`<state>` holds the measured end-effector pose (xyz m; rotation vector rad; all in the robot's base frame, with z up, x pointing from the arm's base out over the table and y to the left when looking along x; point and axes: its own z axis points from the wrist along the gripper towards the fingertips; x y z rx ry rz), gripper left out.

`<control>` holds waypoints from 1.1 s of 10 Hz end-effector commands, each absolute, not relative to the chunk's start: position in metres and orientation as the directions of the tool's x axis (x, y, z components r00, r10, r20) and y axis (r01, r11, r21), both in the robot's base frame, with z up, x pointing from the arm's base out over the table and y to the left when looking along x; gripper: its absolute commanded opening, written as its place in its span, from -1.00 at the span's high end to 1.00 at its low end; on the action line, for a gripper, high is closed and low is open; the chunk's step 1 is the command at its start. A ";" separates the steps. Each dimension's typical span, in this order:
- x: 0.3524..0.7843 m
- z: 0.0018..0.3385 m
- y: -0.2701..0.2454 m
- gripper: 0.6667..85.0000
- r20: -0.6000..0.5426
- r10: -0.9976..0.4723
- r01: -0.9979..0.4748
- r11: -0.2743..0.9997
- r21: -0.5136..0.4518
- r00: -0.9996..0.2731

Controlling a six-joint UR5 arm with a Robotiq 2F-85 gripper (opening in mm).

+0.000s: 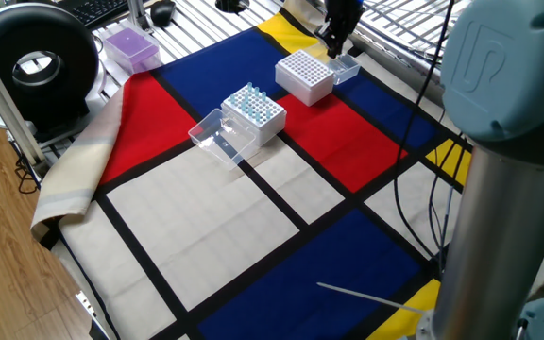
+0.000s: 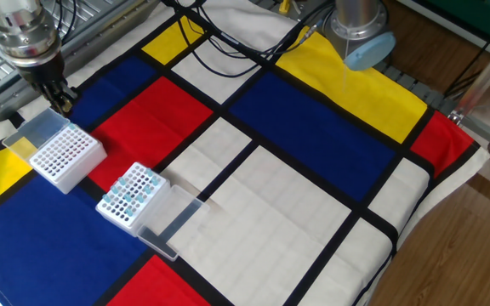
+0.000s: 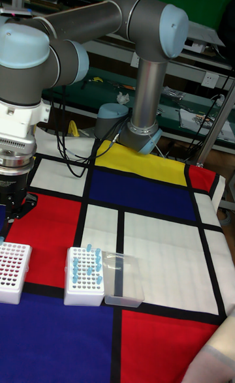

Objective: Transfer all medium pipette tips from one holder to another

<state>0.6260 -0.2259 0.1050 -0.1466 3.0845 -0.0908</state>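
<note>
Many medium pipette tips [image 1: 251, 97] stand upright in the nearer white rack [image 1: 256, 120], filling only part of its grid — pale blue, translucent, each far smaller than the rack that carries it. Judged from their look, they are very light, thin-walled plastic: stiff enough to stay straight, yet easily crushed or flicked away by a hard squeeze, and smooth enough to slip. The sensible hold would be on the wider upper collar that stands proud of the rack, taken with a narrow opening and lifted straight up so that neighbours are not disturbed. A clear lid [image 1: 213, 135] lies open beside this rack, touching it. The second white rack [image 1: 305, 76] sits farther along the checked cloth [image 1: 206, 227] on the counter; its holes look empty, and its own clear lid [image 1: 345, 67] lies folded back on the far side. The pincer [image 2: 61, 100] hangs over the far edge of that second rack, above its lid, well apart from the loaded rack. Its dark fingers [image 1: 334, 43] point down and appear close together, but whether they are clenched, or grasping a single tip, I cannot tell — the tips are too small and the fingertips too dark in every view. No contact with rack or lid can be confirmed.
</note>
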 end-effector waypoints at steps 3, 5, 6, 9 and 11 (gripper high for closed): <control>0.630 0.103 -0.221 0.43 -0.062 -0.057 -0.055 0.998 -0.033 -0.996; 0.635 0.100 -0.209 0.42 -0.076 -0.014 -0.014 1.000 -0.006 -0.997; 0.637 0.099 -0.202 0.42 -0.079 0.010 0.011 1.000 -0.004 -0.997; 0.642 0.095 -0.170 0.42 -0.082 0.106 0.108 0.994 -0.026 -0.991; 0.642 0.097 -0.162 0.45 -0.075 0.135 0.137 0.990 -0.035 -0.988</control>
